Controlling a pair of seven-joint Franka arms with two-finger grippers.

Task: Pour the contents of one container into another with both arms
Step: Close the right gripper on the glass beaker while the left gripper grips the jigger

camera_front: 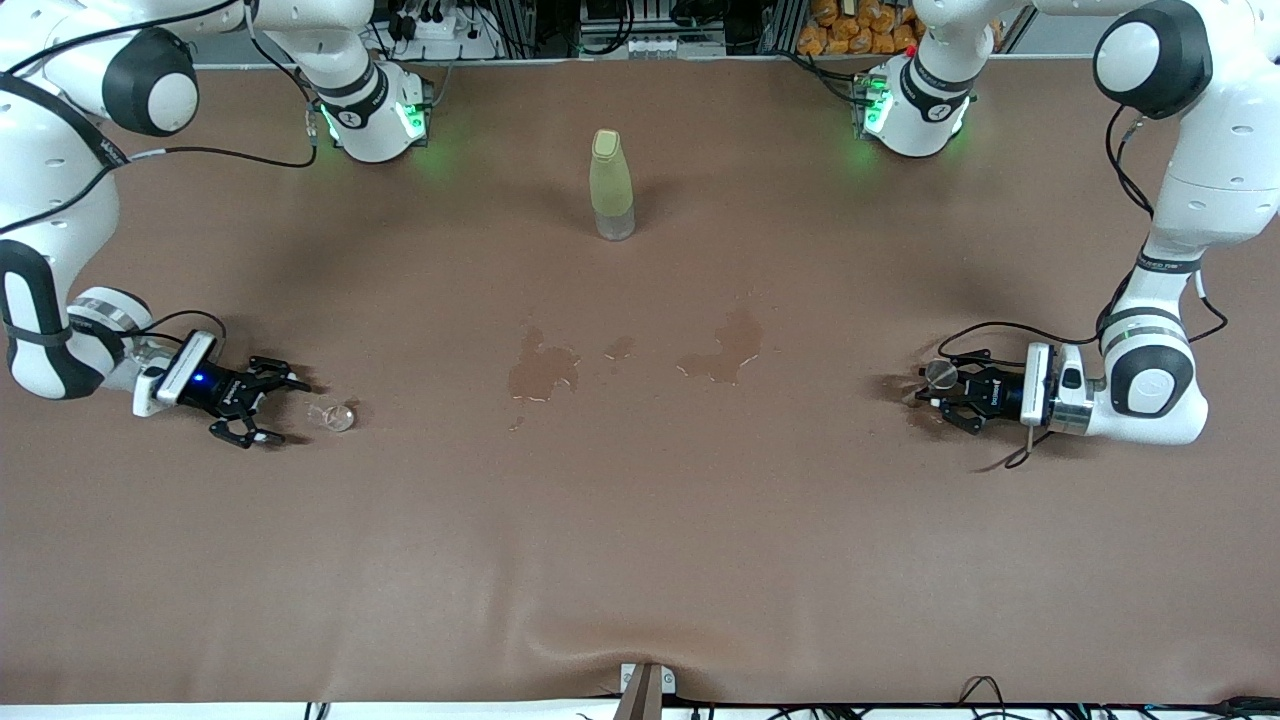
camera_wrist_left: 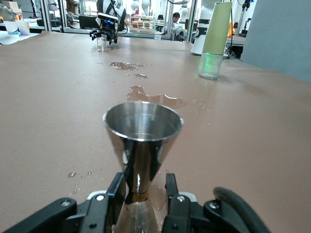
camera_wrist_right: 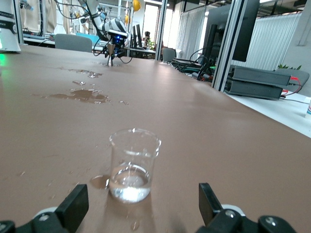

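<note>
At frame right, the left gripper [camera_front: 932,388] is closing around a steel hourglass-shaped jigger [camera_wrist_left: 142,141]; lower left, the right gripper [camera_front: 268,403] sits spread before a small clear glass beaker [camera_wrist_right: 132,165].

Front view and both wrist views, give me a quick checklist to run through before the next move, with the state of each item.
1. Left pincer shut on the steel jigger: not yet, fingers still closing around its waist.
2. Jigger upright on the table: ok.
3. Right pincer around the glass beaker: not ok, open, beaker just ahead of its fingers.
4. Beaker upright, some clear liquid inside: ok.
5. Table dry: not ok, puddles in the middle.
6. Green-capped bottle out of the path: ok, standing nearer the bases.
</note>
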